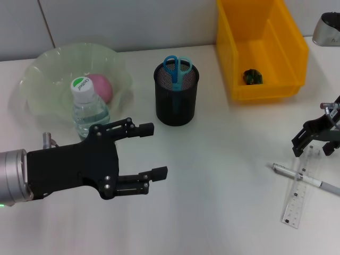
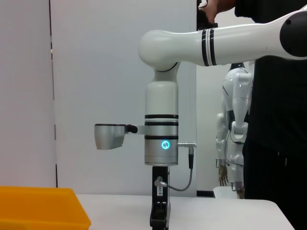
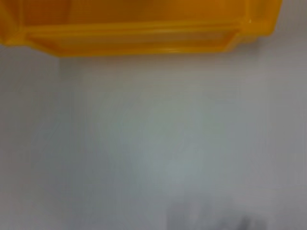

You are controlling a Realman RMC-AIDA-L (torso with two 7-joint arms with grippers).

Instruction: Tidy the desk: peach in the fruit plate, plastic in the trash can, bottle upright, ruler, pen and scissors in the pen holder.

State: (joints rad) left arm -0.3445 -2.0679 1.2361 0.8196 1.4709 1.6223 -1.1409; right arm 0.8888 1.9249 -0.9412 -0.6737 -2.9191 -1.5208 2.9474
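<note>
White desk (image 1: 223,202) | left gripper (image 1: 156,151) near front edge, fingers spread, empty | ruler (image 1: 300,192) and pen (image 1: 305,178) crossed flat at right, right gripper (image 1: 313,139) just above them, fingers open | bottle (image 1: 89,109) upright beside fruit plate (image 1: 40,79) holding peach (image 1: 101,86) | scissors (image 1: 177,68) in pen holder (image 1: 176,95) | yellow trash can (image 1: 263,50) with plastic (image 1: 253,77) at far right | pale wall panels (image 1: 133,24) behind

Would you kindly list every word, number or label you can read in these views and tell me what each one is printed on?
Green label on the bottle cap: there is print, too small to read with certainty.
Ruler: graduation marks and figures along its edge, too small to read.
Pen: no legible text.
Yellow bin, pen holder, plate: no text visible.
Wrist views: no readable text.
</note>
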